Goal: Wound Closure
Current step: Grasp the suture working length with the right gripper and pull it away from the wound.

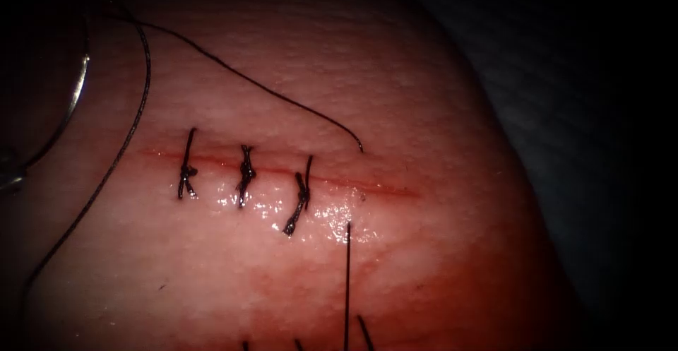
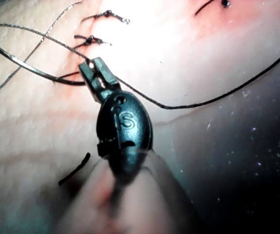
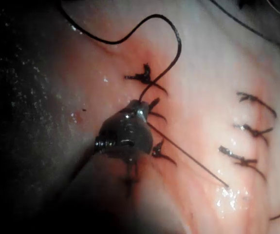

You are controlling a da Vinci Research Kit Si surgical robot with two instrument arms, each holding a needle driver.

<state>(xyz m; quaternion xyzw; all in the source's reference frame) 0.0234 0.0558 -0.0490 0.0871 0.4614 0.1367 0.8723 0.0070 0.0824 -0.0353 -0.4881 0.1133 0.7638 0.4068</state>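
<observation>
The tissue has a horizontal cut with three knotted stitches along its left part. At the far left, my left tool is shut on the curved needle near one end, and the needle is clear of the tissue. In the left wrist view its jaws grip the needle. The thread runs to an entry point above the cut, comes out below it and runs taut toward the bottom edge. My right tool is shut on that thread.
Cut thread ends of a second row of knots stick up at the bottom edge, close around the right tool. A slack thread loop lies over the tissue's left side. Wet shine sits below the cut.
</observation>
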